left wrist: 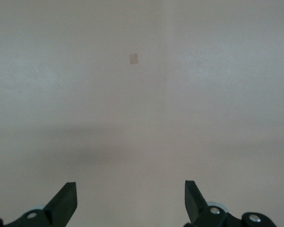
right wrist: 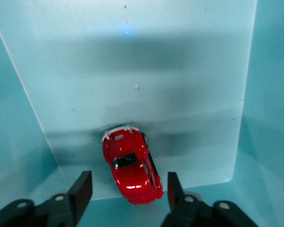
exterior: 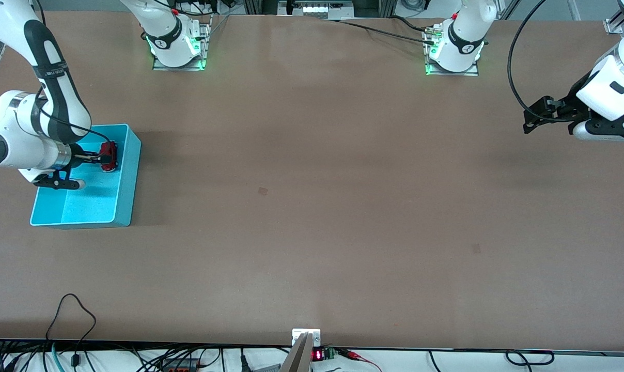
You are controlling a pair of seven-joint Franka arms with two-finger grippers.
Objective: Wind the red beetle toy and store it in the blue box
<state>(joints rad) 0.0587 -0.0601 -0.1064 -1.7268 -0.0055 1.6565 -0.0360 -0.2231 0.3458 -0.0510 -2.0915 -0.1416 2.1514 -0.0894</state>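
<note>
**Item 1. Beetle** [right wrist: 131, 168]. Lies inside the box [exterior: 127, 191], on its floor, in the half farther from the front camera. It is upright on its wheels, roof toward the right wrist camera. In the front view the box sits at nine o'clock on the desk [exterior: 312, 206], at the right arm's end.

**Item 2. Right tool** [right wrist: 128, 184]. Raised above the beetle, fingertips higher than its roof. Fingers are parted, so nothing is gripped and the beetle rests on its own.

**Item 3. Left tool** [left wrist: 131, 194]. Waits over bare desk at three o'clock in the front view, at the left arm's end. Fingers are spread wide and empty.

**Step in hand (judged).** Letting go and clearing out; storage looks all but done.

**Handling notes.**
- Lift straight up, toward twelve o'clock of the tool's own axis, until above the walls.
- Only then swing away, or a finger may catch the wall.
- A wound toy may roll once freed; the tall walls should contain it.
</note>
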